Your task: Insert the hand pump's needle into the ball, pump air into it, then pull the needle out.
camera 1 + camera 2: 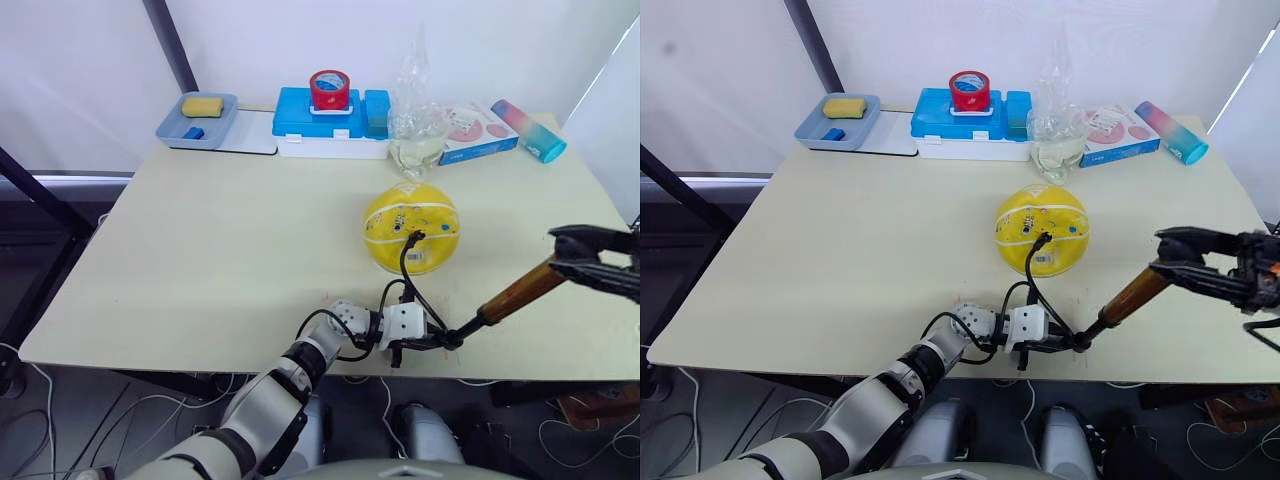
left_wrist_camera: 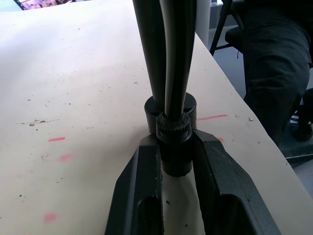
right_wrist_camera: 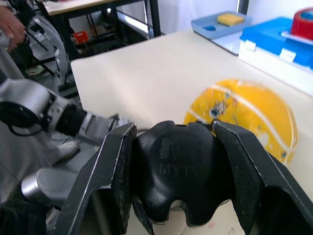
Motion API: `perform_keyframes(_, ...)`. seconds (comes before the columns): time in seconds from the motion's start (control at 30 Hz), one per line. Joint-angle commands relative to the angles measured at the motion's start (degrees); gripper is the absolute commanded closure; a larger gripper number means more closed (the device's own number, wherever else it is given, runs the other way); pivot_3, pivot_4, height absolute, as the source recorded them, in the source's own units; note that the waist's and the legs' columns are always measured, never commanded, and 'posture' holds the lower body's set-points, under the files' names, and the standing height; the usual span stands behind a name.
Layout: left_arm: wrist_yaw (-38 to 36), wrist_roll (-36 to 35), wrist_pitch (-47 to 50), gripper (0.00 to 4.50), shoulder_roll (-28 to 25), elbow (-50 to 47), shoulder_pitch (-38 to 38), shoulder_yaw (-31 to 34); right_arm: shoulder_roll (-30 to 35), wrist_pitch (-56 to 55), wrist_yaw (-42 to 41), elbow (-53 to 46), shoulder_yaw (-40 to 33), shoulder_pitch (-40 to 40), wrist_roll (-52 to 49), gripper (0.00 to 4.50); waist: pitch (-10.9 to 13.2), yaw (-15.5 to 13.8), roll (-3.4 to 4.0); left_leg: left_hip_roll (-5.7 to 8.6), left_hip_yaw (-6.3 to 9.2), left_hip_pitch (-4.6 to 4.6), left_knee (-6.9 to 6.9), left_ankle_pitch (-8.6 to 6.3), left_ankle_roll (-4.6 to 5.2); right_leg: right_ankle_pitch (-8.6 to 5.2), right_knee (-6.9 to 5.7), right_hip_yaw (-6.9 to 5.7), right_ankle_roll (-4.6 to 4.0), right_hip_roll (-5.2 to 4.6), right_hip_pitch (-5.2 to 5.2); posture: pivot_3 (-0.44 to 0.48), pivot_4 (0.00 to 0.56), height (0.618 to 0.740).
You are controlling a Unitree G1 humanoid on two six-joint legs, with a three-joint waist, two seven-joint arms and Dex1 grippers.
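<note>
Pale beige worktop (image 1: 220,260) carrying all items. Round yellow ball with white seam lines (image 1: 411,227) resting right of centre, well ahead of both tools. Slim amber-gold metallic hand pump (image 1: 520,291) held up aslant near the front edge, between the two tools, just in front of and to the right of the ball. Right tool (image 3: 173,176) pressed onto the pump's black handle, fingers either side of it. Left tool (image 2: 174,156) pinching the pump's black end cap low against the worktop at the front edge. Thin black hose (image 1: 405,268) arching from that end up to the ball. Small black needle fitting (image 1: 413,238) seated in the ball's upper face; metal tip not discernible.
</note>
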State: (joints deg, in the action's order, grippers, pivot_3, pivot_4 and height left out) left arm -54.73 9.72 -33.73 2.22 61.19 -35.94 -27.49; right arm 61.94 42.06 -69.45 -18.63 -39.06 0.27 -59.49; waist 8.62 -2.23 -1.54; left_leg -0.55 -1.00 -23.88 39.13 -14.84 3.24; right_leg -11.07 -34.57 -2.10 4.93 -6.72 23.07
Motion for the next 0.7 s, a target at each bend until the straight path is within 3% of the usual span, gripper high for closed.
perform_keyframes(0.03, 0.32, 4.38, 2.86, 4.12, -2.75, 5.54, 1.61, -1.71, 2.46, 1.55, 3.61, 0.66, -6.2, -4.1, -2.57, 2.5, 0.01, 0.0, 0.0, 0.0, -0.01, 0.0, 0.0, 0.0, 0.0, 0.0, 0.0, 0.0, 0.0, -0.01, 0.0, 0.0, 0.15, 0.739)
perform_keyframes(0.23, 0.31, 4.34, 2.67, 4.12, -2.88, 5.47, 1.83, -1.69, 0.04, 3.4, 5.55, -2.67, -2.42, -4.76, -3.63, 2.5, 0.05, 0.02, 0.06, 0.0, -0.02, -0.02, 0.0, 0.01, 0.01, 0.0, 0.01, 0.0, -0.01, -0.01, 0.01, 0.0, 0.15, 0.739)
perform_keyframes(0.53, 0.63, 4.22, 2.85, 4.12, -2.4, 5.48, 1.5, -1.61, -8.65, -13.81, 3.25, 0.0, 15.06, 4.68, 17.91, 2.5, -0.25, 0.11, -0.33, -0.04, 0.0, 0.05, 0.0, 0.0, 0.0, 0.0, 0.0, 0.0, 0.0, 0.06, -0.02, 0.0, 0.15, 0.739)
perform_keyframes(0.7, 0.51, 4.24, 2.49, 4.12, -2.47, 4.75, 1.66, -1.75, -12.22, -21.19, 3.56, 3.4, 20.31, 5.44, 23.56, 2.5, -0.33, 0.08, -0.41, -0.04, 0.01, 0.06, 0.01, 0.0, 0.0, 0.0, -0.01, 0.0, 0.0, 0.07, -0.02, 0.0, 0.15, 0.739)
